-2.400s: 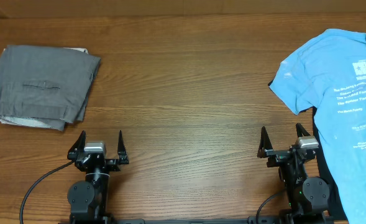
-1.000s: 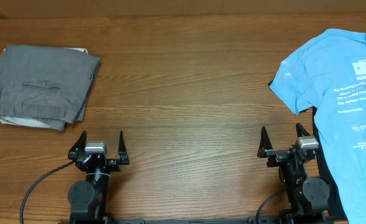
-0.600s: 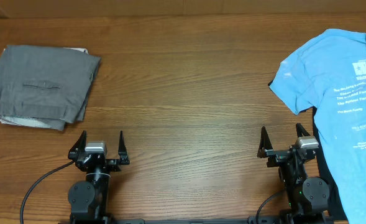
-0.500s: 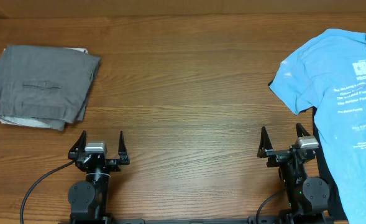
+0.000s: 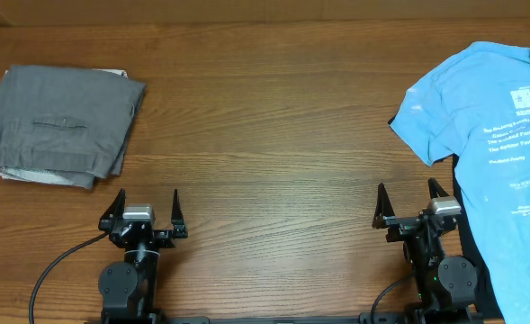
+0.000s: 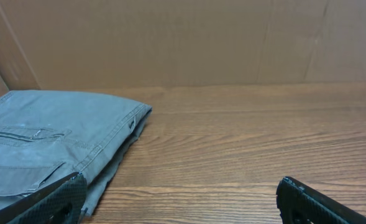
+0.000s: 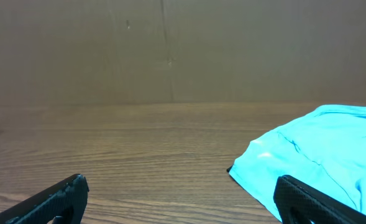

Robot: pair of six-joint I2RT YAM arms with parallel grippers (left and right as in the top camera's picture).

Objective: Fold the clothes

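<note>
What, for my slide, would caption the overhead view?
Left gripper and right gripper open; blue T-shirt unfolded at right, folded gray trousers at left.

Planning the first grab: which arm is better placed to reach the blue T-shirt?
Right. The right gripper sits open beside the T-shirt; the left gripper is across the table, by folded grey trousers.
</note>
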